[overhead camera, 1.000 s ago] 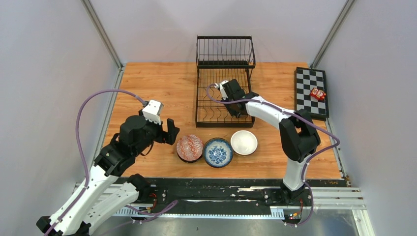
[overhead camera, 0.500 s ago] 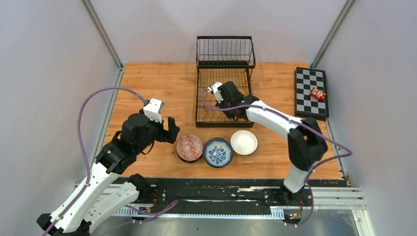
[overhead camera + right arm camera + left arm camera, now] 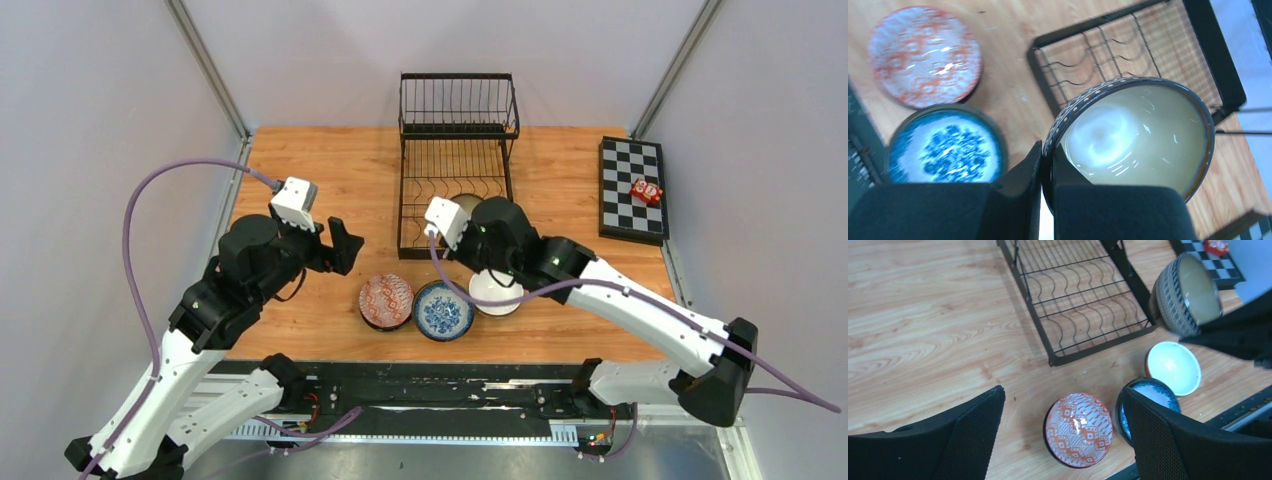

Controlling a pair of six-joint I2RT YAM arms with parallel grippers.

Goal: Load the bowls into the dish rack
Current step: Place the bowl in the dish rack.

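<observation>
My right gripper [image 3: 1046, 150] is shut on the rim of a dark dotted bowl with a cream inside [image 3: 1133, 135]. It holds this bowl [image 3: 466, 206] tilted in the air over the front edge of the black wire dish rack [image 3: 455, 150]. Three bowls lie on the table in front of the rack: a red-patterned bowl [image 3: 386, 300], a blue-and-white bowl [image 3: 443, 309] and a white bowl [image 3: 497, 292], which my right arm partly covers. My left gripper [image 3: 1063, 392] hangs open behind and to the left of the red-patterned bowl [image 3: 1079, 429], touching nothing.
A folded checkered board [image 3: 632, 190] with a small red toy [image 3: 646, 191] on it lies at the table's right edge. Grey walls and metal posts close in the table's sides and back.
My right gripper has drawn back from over the rack's tray to its front edge, and the dark bowl now shows in its grip. My left gripper has risen slightly.
</observation>
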